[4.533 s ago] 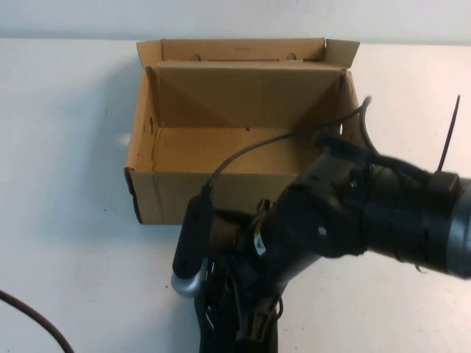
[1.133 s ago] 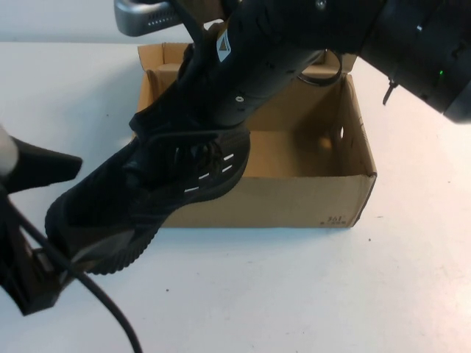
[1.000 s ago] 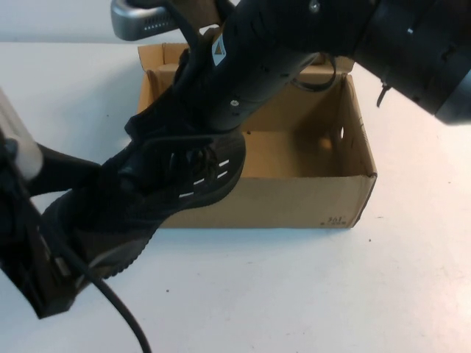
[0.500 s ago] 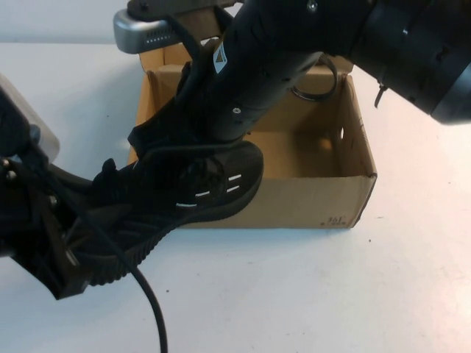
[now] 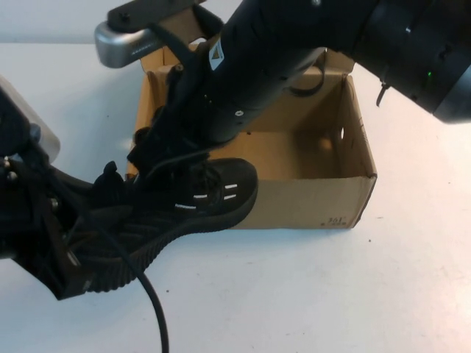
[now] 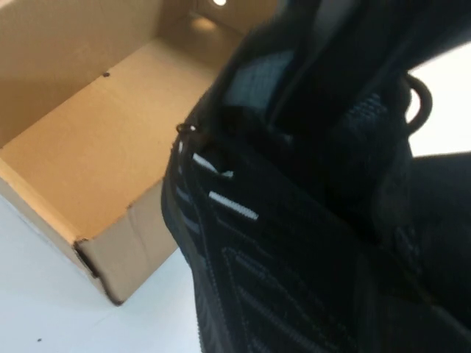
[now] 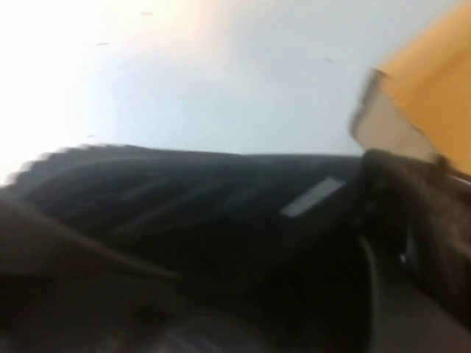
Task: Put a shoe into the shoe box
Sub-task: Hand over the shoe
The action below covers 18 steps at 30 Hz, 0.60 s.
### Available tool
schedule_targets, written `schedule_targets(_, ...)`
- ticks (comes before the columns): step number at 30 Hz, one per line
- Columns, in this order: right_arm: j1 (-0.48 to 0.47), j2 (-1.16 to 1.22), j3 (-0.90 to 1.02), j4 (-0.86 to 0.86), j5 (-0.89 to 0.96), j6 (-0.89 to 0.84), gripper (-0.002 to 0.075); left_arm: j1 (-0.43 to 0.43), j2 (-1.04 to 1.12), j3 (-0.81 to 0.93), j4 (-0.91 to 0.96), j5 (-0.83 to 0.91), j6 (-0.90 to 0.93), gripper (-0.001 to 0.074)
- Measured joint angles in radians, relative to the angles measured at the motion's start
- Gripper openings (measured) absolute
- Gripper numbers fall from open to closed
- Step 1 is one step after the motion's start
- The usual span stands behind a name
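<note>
The left gripper (image 5: 81, 220) is at the near left of the high view, closed on the heel end of the shoe (image 5: 184, 206). Its body covers much of that end, so the exact place of the grip is hard to see. The right gripper (image 5: 165, 151) comes down from the upper right, just above the laces and the collar of the shoe. I cannot tell if its fingers are apart or pressed together, because the black arm and the black shoe run into each other there.

The shoe is a black mesh sneaker with short white dash marks on its side. It lies tilted across the front left corner of the shoe box (image 5: 309, 202), with the toe in front of the box's front wall and the heel out to the left over the table (image 5: 331, 294).

The box is brown corrugated cardboard and stands open, and the part of its floor that shows is bare. The right arm hides the rear flap and the left wall. The table is plain white.

The right wrist view is blurred; only the dark shoe (image 7: 221, 206) and a box corner (image 7: 412, 95) can be recognised there.
</note>
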Motion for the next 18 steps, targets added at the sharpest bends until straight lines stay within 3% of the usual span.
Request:
schedule_targets(12,0.000,-0.045,-0.034,0.096,-0.068,-0.334,0.0465,0.000,0.000,0.000,-0.024,0.000,0.036,0.0039)
schedule_targets(18,0.000,-0.111,-0.041,0.062,-0.018,-0.565,0.0482,0.000,0.000,-0.013,-0.020,0.048,0.153,0.0038)
